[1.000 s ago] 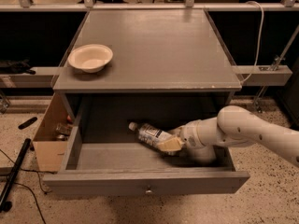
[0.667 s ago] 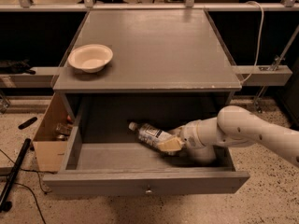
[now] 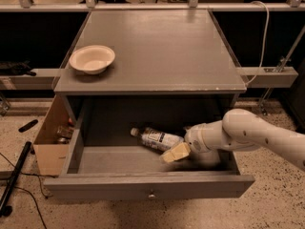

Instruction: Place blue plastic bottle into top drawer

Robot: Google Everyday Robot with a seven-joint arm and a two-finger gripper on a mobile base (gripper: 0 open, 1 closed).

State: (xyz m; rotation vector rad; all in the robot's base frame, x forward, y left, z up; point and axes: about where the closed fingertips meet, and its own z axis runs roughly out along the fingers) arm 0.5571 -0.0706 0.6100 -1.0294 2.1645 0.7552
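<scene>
One blue plastic bottle [image 3: 156, 139] was inside the top drawer [image 3: 95, 187].
Gripper [image 3: 175, 152], at the bottle's 4 o'clock, was open beside its base; label print unreadable.

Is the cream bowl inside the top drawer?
No, the cream bowl stands on the cabinet top; in the top drawer are the blue plastic bottle and the gripper beside it.

Your flat grey wooden cabinet top [image 3: 162, 46]: cream round bowl [image 3: 92, 58] near left front corner. Open top drawer [image 3: 119, 186]: blue plastic bottle [image 3: 158, 138] on its side, seemingly resting on the drawer floor. Gripper [image 3: 175, 152] inside the drawer, at the bottle's base end.
</scene>
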